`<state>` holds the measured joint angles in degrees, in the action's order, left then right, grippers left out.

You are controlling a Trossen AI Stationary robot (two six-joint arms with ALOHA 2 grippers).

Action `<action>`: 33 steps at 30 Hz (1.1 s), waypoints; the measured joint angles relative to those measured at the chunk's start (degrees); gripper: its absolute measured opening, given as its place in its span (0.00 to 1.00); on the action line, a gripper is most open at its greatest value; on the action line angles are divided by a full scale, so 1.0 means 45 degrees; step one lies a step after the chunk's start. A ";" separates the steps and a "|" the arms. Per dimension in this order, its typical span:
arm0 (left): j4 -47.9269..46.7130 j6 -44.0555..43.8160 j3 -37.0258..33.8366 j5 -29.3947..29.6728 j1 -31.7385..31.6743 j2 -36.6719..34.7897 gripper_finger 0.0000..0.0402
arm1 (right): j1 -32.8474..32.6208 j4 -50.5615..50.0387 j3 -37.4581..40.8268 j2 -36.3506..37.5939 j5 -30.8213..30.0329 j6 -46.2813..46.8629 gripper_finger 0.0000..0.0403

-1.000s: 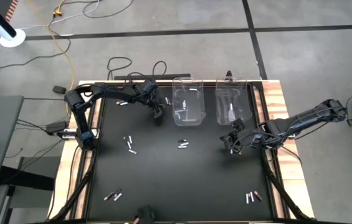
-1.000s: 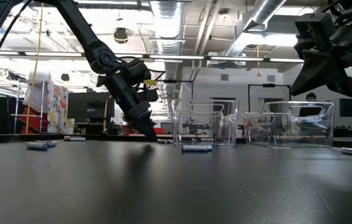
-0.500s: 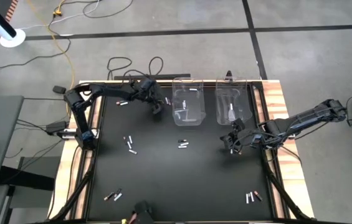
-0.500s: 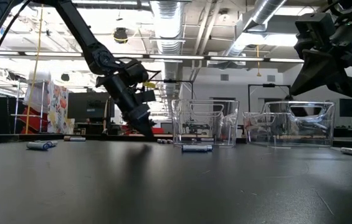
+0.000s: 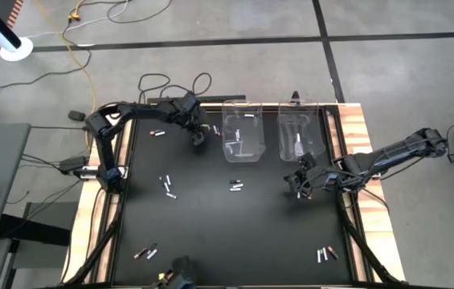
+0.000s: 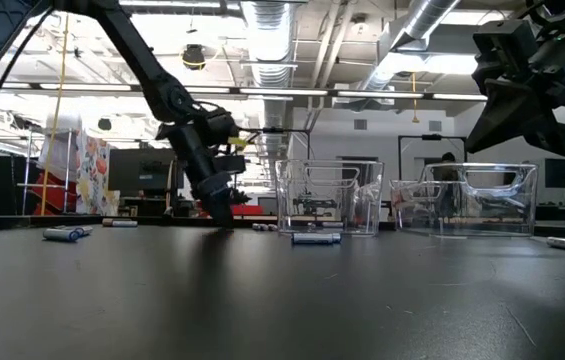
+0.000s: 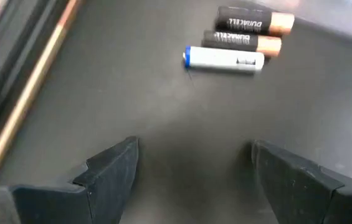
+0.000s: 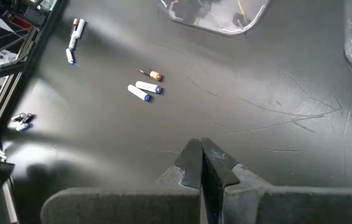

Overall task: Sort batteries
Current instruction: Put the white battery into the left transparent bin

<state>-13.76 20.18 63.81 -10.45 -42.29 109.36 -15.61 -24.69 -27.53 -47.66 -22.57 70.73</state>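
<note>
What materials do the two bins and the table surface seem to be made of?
The two bins look like clear, glossy plastic: the room shows through their walls in the low view, and the edges catch light. The table surface looks like a dark matte sheet, perhaps rubber or coated board; the right wrist view shows fine scratches on it.

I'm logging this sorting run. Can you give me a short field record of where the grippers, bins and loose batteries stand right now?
left gripper: open, low over the mat's far left, facing three batteries
right gripper: shut, nothing visibly held, hovering near the right bin
bins: two clear, far edge, a few batteries inside
loose batteries: small groups scattered on the black mat
</note>
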 joint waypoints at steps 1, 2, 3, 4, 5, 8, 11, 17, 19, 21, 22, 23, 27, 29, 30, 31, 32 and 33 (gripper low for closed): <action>-0.0005 0.0004 0.0072 -0.0001 0.0055 0.0155 0.77 | 0.0000 -0.0004 0.0003 -0.0004 0.0000 0.0031 0.04; -0.0054 -0.0026 0.0135 0.0015 0.0121 0.0268 0.78 | 0.0001 -0.0004 0.0001 -0.0004 0.0002 0.0041 0.04; 0.0070 -0.0113 0.0115 0.0053 0.0177 0.0385 0.78 | 0.0000 -0.0002 0.0002 -0.0002 0.0000 0.0045 0.04; 0.0132 -0.0234 0.0111 0.0139 0.0221 0.0405 0.78 | 0.0004 0.0003 0.0000 0.0000 0.0000 0.0045 0.04; 0.0187 -0.0324 0.0106 0.0318 0.0262 0.0403 0.78 | 0.0001 0.0010 0.0000 -0.0004 0.0000 0.0050 0.04; 0.0283 -0.0331 0.0083 0.0365 0.0275 0.0291 0.78 | 0.0000 0.0093 0.0004 -0.0002 0.0000 0.0121 0.04; 0.0309 -0.0236 0.0068 0.0378 0.0221 0.0205 0.78 | 0.0004 0.0083 0.0004 -0.0004 0.0000 0.0278 0.04; 0.0354 -0.0586 0.0068 0.0422 0.0217 0.0215 0.78 | 0.0000 0.0083 0.0000 0.0000 0.0000 0.0221 0.04; 0.0351 -0.0596 0.0068 0.0441 0.0251 0.0215 0.78 | -0.0005 0.0071 0.0004 0.0000 0.0000 0.0220 0.04; 0.0344 -0.0737 0.0068 0.0448 0.0278 0.0220 0.78 | -0.0005 0.0068 0.0004 -0.0004 0.0000 0.0190 0.04; 0.0343 -0.0796 0.0068 0.0465 0.0297 0.0220 0.78 | -0.0005 0.0068 0.0001 -0.0004 0.0000 0.0186 0.04; 0.0334 -0.0821 0.0068 0.0490 0.0304 0.0220 0.78 | -0.0005 0.0068 0.0000 -0.0002 0.0000 0.0186 0.04; 0.0325 -0.0766 0.0068 0.0485 0.0304 0.0220 0.78 | -0.0005 0.0068 0.0002 0.0000 0.0000 0.0186 0.04; 0.0309 -0.0805 0.0065 0.0487 0.0304 0.0223 0.78 | -0.0005 0.0068 0.0004 -0.0004 0.0000 0.0186 0.04; 0.0289 -0.0814 0.0065 0.0506 0.0304 0.0221 0.79 | -0.0005 0.0068 0.0004 -0.0004 0.0000 0.0186 0.04; 0.0274 -0.0785 0.0065 0.0531 0.0304 0.0225 0.80 | -0.0005 0.0068 0.0004 -0.0004 0.0000 0.0186 0.04; 0.0251 -0.0697 0.0063 0.0543 0.0304 0.0225 0.81 | -0.0005 0.0068 0.0004 0.0000 0.0000 0.0186 0.04; 0.0214 -0.0572 0.0068 0.0566 0.0309 0.0225 0.82 | -0.0005 0.0071 0.0002 -0.0002 0.0000 0.0186 0.04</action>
<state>-12.79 17.61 64.12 -7.91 -40.91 110.37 -15.64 -24.37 -27.52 -47.67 -22.57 71.57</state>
